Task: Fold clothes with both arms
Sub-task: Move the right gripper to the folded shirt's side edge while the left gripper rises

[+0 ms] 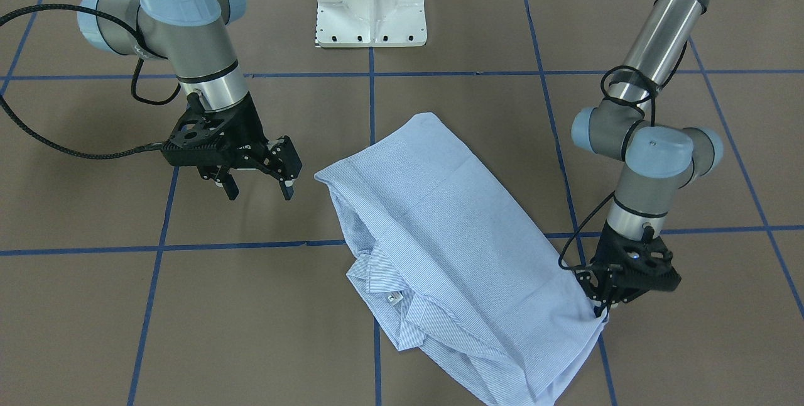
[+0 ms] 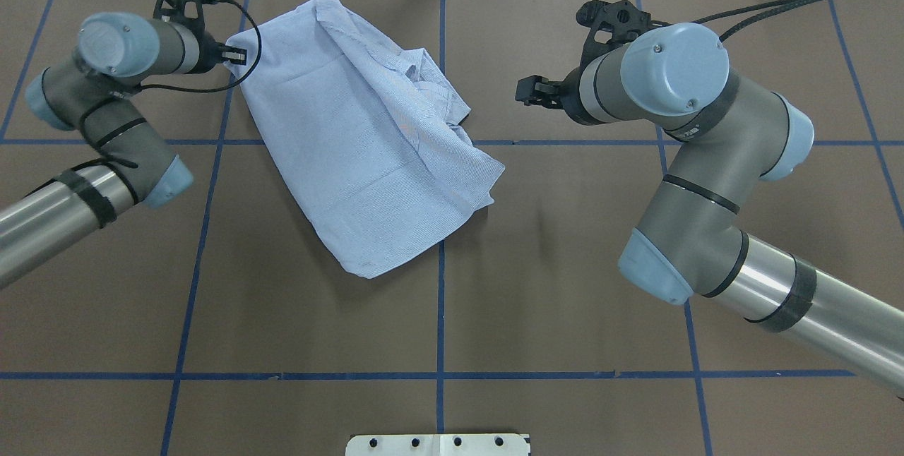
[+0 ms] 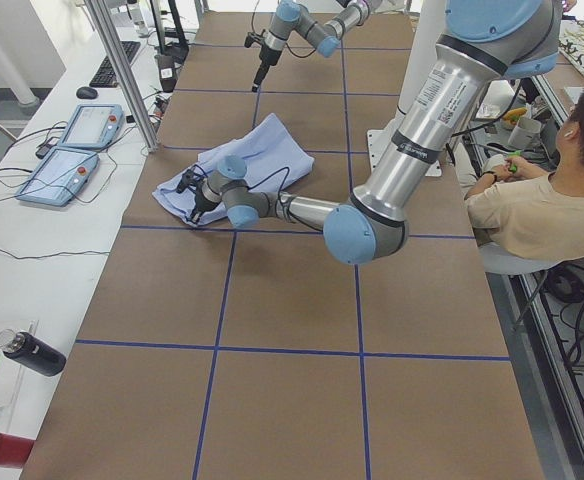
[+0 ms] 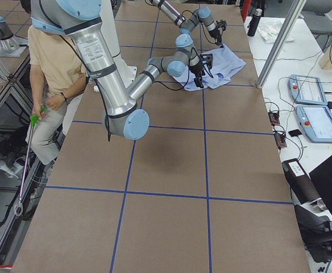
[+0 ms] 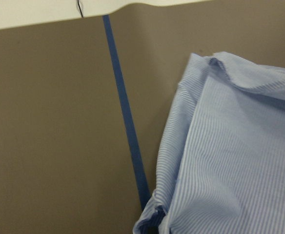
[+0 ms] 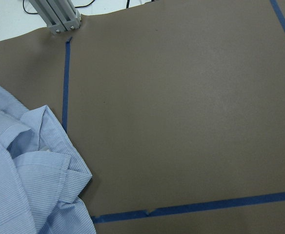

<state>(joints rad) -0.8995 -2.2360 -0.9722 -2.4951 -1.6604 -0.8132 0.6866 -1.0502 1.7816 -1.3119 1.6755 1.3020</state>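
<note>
1. The shirt point(image 2: 353, 138), thin cloth with fine light blue and white stripes, lay folded into a rough oblong. In the overhead view it sat at about 11 o'clock from the centre of the worktop point(image 2: 565, 265), with its long axis running from 11 to 5 o'clock.
2. Its broad top face was smooth, crossed by one faint crease. The collar point(image 1: 377, 280) was bunched in rumpled layers along the 2 o'clock edge, and a small white neck label point(image 1: 394, 298) showed there.
3. The left hand point(image 2: 236, 55) was closed, pinching the shirt's corner at the 10 o'clock end.
4. The right hand point(image 1: 259, 192) had its black fingers spread and held nothing. It hung over the worktop at the shirt's 3 o'clock, apart from the cloth.
5. The worktop was a flat, matt brown sheet marked into squares by blue tape lines point(image 2: 440, 301).
6. A dark bottle point(image 3: 30, 352) stood upright on the white side desk point(image 3: 32, 290). Its contents could not be told.
</note>
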